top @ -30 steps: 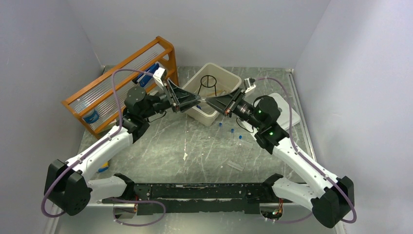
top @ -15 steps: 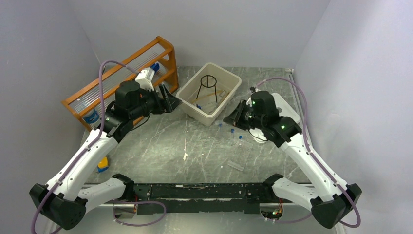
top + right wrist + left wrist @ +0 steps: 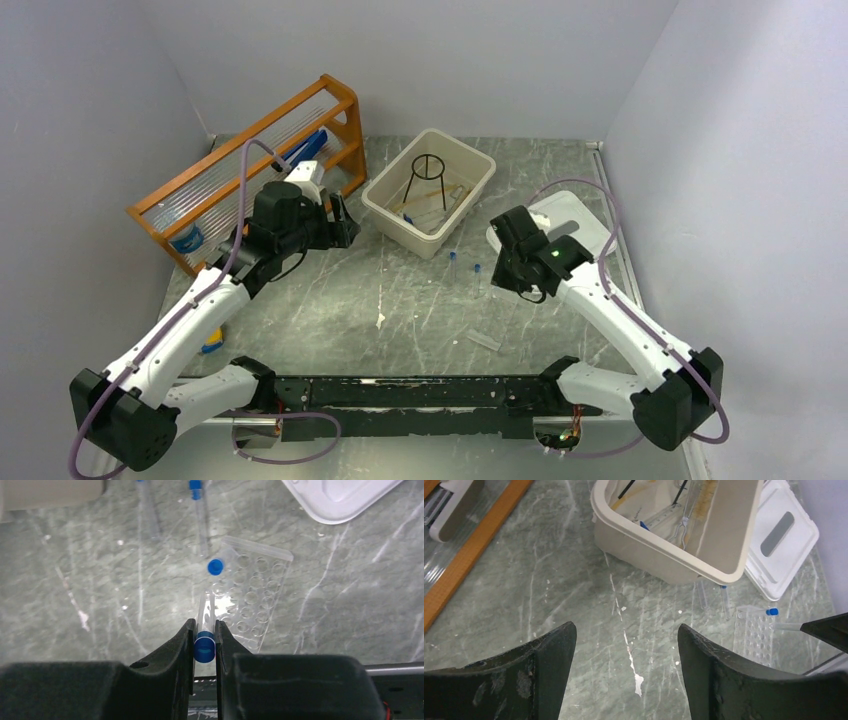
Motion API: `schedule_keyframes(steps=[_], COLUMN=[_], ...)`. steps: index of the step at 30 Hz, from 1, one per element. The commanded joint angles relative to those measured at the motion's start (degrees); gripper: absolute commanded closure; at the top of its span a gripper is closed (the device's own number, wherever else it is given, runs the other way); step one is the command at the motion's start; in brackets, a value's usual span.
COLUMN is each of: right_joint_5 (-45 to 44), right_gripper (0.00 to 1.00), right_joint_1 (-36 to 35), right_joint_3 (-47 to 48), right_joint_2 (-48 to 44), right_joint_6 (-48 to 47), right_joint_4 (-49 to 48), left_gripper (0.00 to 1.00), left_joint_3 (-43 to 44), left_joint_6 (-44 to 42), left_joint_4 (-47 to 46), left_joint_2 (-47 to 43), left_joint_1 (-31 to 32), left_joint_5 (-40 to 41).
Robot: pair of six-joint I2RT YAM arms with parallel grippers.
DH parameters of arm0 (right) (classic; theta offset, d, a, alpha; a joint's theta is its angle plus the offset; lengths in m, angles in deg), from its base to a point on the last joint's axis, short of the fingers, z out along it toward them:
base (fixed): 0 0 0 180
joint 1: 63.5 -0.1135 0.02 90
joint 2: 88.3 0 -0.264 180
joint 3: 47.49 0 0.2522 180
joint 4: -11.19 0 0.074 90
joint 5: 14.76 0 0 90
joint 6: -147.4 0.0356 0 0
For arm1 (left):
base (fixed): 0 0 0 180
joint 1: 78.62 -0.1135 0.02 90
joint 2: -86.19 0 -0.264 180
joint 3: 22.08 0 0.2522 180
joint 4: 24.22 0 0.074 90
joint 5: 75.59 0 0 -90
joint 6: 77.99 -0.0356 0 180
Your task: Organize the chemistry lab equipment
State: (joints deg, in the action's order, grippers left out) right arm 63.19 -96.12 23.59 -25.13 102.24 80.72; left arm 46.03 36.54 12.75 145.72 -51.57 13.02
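Table [image 3: 400, 300]: grey-green stone-look top, white veins and scratches, spreading under and ahead of left end effector [image 3: 626, 630] and right end effector [image 3: 205, 630]. White chipped streak on top just ahead of left end effector. Plain pale grey back wall [image 3: 420, 60] well beyond both. Left wall [image 3: 70, 120] outboard of left end effector, right wall [image 3: 740, 150] outboard of right end effector. Metal rail [image 3: 601, 160] along table edge at foot of right wall. Light soft, even; shadows faint.

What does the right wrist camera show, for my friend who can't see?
The right gripper pinches a blue-capped vial near a clear plastic rack with round holes. Another capped vial sits at the rack's edge, and two more lie on the green marbled table.
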Motion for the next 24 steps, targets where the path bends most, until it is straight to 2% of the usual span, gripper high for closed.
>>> schedule_keyframes(steps=[1,5,7,13,24], right_joint_5=[-8.54,-16.26,-18.00,-19.61,-17.02], right_gripper=[0.92,0.92,0.92,0.92,0.93], right_joint_1=[-2.68,-10.25,-11.67,-12.09,-10.37], right_joint_3=[-1.53,0.27,0.84,0.61,-1.92], right_joint_2=[2.46,6.90,8.53,10.24,12.22], right_joint_6=[3.35,9.56,10.99,12.65,10.38], right_joint_4=[-3.21,-1.04,0.42,1.31,-3.51], left_gripper=[0.23,0.23,0.23,0.23,0.24], left_joint_3=[-1.09,-2.13,-2.73,-3.62,-3.50], left_joint_6=[-1.54,-1.37,-1.18,-0.96,-1.33], left_joint_4=[-2.28,-2.83,-2.97,-3.25,-3.17], left_joint_2=[-0.47,-0.62,-0.80,-0.77,-0.65], left_joint_1=[-0.33,-0.37,-0.35,-0.40,-0.36], left_joint_5=[4.42,6.19,6.73,6.26,6.57])
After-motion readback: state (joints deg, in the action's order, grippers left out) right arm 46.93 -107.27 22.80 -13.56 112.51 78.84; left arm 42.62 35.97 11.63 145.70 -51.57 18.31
